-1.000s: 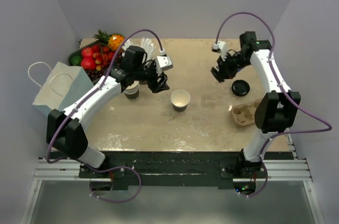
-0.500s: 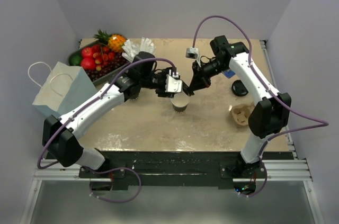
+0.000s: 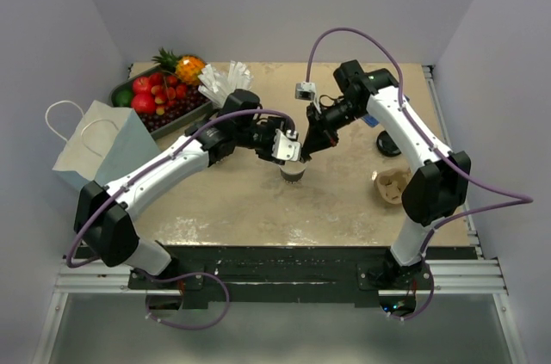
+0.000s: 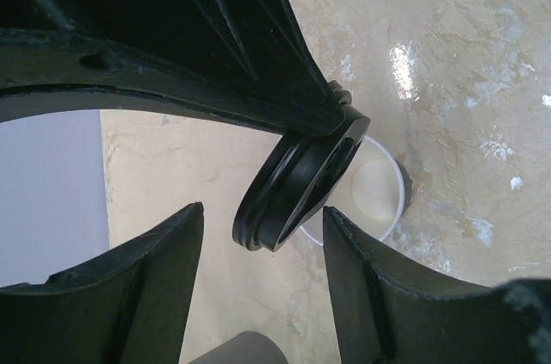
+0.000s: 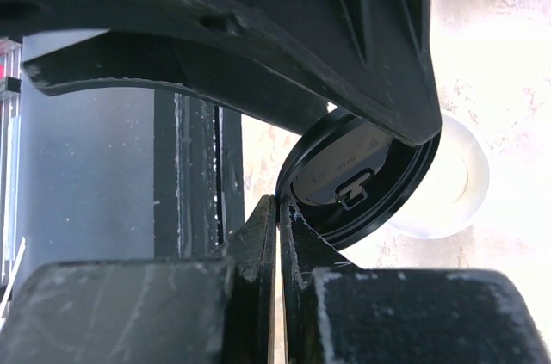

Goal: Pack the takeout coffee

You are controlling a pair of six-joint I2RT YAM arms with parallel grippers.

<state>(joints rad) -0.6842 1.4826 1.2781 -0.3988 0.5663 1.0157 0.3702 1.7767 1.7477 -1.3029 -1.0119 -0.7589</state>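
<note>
The small dark brown paper cup (image 3: 294, 174) stands mid-table, lidless, its cream inside showing in the left wrist view (image 4: 379, 200) and the right wrist view (image 5: 452, 188). My right gripper (image 3: 306, 150) is shut on the rim of a round black lid (image 5: 362, 179) and holds it tilted well above the cup's mouth, one edge over the rim. The lid (image 4: 297, 183) hangs edge-on in the left wrist view. My left gripper (image 3: 287, 147) is open and empty well above the cup, with its fingers (image 4: 387, 295) on either side of the lid's lower edge.
A black lid stack (image 3: 389, 142) and a brown pulp cup carrier (image 3: 392, 185) lie at the right. A white paper bag (image 3: 95, 144) stands at the left, with a fruit tray (image 3: 155, 93) and a cup of white sticks (image 3: 222, 80) behind.
My right arm swung left from the lid stack with a lid and now holds it over the cup. My left gripper moved a little to the right.
</note>
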